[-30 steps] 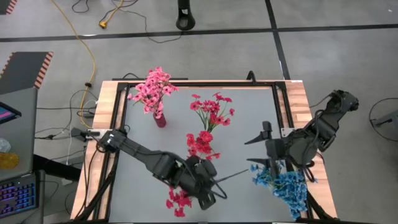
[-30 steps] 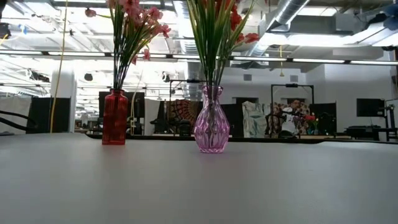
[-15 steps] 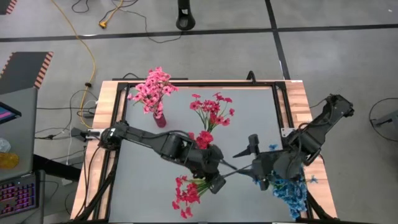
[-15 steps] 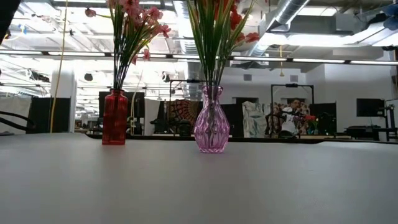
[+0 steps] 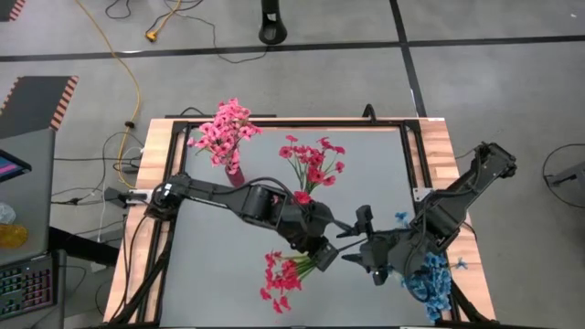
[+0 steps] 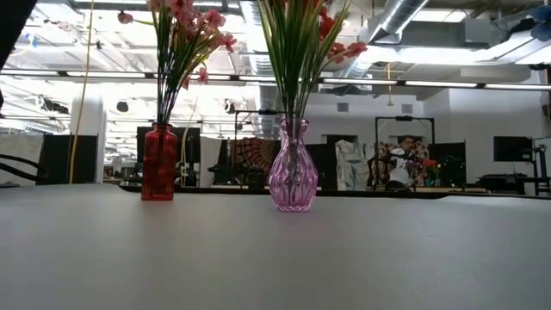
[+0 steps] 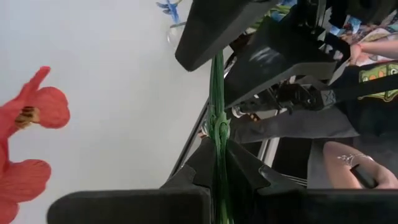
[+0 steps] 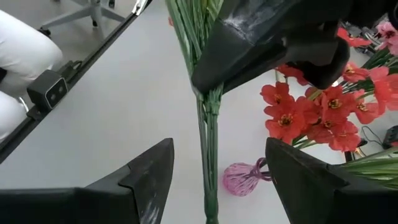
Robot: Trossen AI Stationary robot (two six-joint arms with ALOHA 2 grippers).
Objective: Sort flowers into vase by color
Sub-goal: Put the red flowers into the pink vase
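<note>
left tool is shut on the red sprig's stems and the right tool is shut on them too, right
Not quite. The left tool is shut on the red sprig, but the right tool is open, its fingers standing apart on either side of the stems, as the right wrist view shows.

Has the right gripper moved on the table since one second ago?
Yes. In the high view the right gripper, open, has moved away from the blue flowers at the table's right edge, toward the middle, up to the left gripper holding the red sprig.
</note>
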